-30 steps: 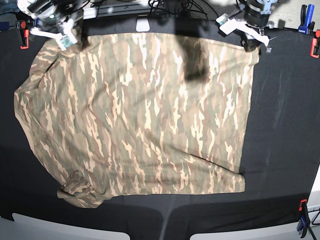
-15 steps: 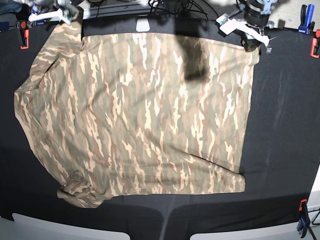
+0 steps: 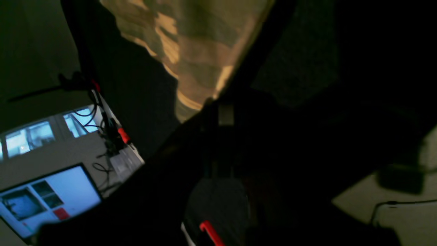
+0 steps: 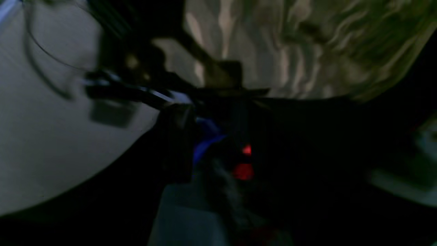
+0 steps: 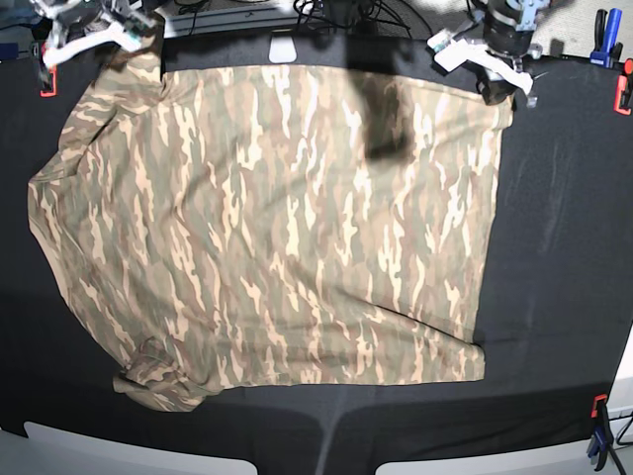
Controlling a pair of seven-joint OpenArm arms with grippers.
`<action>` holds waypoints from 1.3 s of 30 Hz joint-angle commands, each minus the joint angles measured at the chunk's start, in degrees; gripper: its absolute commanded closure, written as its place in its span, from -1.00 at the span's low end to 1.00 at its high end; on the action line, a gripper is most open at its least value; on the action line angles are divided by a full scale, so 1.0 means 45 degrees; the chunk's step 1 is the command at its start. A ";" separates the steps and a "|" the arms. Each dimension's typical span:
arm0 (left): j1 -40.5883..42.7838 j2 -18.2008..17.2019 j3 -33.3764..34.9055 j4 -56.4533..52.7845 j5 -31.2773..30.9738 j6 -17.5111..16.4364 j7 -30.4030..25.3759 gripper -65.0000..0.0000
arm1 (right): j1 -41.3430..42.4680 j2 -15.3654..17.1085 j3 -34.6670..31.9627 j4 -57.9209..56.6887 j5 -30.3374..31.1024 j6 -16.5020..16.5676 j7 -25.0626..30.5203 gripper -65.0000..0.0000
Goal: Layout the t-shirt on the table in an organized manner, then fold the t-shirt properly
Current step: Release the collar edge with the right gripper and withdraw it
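The left wrist view is dark and blurred. A tapering piece of the shirt hangs from the top edge, its camouflage streaks lit tan, narrowing to a point where it meets the black gripper, whose jaws are closed on the cloth. Black table cloth shows to the right of it. At lower left sits a bright monitor, with cables and a red clip above it (details too dim to read).

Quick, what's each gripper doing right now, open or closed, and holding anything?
Left gripper: shut on the t-shirt, at its far corner.
Right gripper: open, holding nothing.
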 commanded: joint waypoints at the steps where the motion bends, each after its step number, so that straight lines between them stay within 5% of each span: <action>1: 0.0005 -0.0141 -0.0049 0.0180 0.0214 0.0204 -0.0015 1.00 | -0.0165 0.0355 -0.0393 0.0107 -0.0350 -0.0311 0.0058 0.23; 9: -0.0068 -0.0146 -0.0044 0.0180 0.0209 0.0204 0.0083 1.00 | -0.0165 0.1273 -0.3322 -0.0369 -0.1598 -0.1413 -0.0534 0.23; 13: -0.0068 -0.0146 -0.0044 0.0180 0.0209 0.0204 0.0078 1.00 | -0.0121 0.1273 -0.3798 -0.0981 -0.3424 -0.3371 -0.0471 0.23; 21: -0.0073 -0.0141 -0.0044 0.0180 0.0209 0.0204 0.0078 1.00 | -0.0126 0.1277 -0.3852 -0.2628 -0.3696 -0.3478 0.0330 0.23; 28: -0.0136 -0.0141 -0.0044 0.0180 0.0209 0.0204 0.0078 1.00 | -0.0121 0.1277 -0.4804 -0.2773 -0.5853 -0.3779 0.2200 0.23; 36: -0.0136 -0.0146 -0.0044 0.0180 0.0209 0.0204 0.0078 1.00 | 0.0228 0.1268 -0.5110 -0.3619 -0.6698 -0.3837 0.2764 0.23; 39: -0.0136 -0.0141 -0.0044 0.0180 0.0209 0.0204 0.0078 1.00 | 0.0602 0.1229 -0.5265 -0.4420 -0.7320 -0.4741 0.2667 0.23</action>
